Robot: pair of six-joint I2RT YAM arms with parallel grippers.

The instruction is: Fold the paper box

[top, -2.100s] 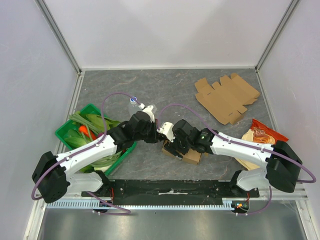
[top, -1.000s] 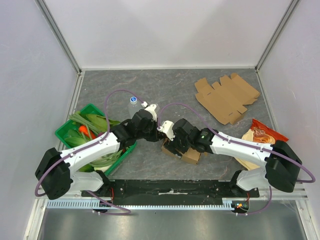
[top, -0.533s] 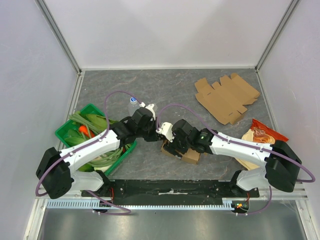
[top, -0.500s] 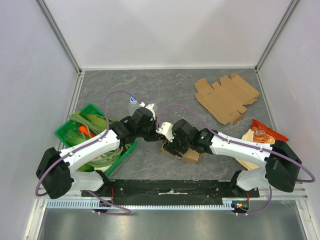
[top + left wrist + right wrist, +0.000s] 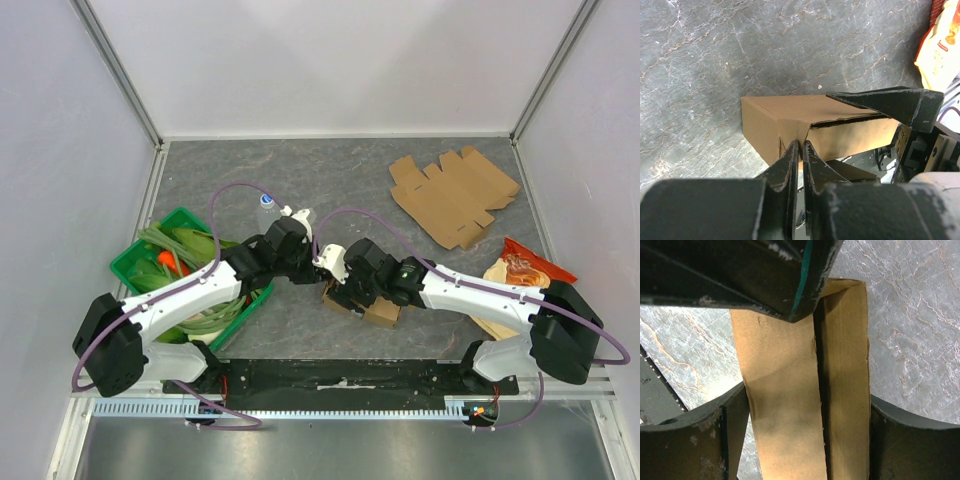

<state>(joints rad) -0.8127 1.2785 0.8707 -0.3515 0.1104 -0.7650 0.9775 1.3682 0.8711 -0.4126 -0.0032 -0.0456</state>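
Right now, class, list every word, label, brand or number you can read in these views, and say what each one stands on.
No text can be read as it stands.
Snack bag: red and orange print, too small and blurred to read.
Bottle: too small to tell whether it bears a label.
Paper box: plain brown, no print visible.
Flat cardboard: plain brown, no print visible.
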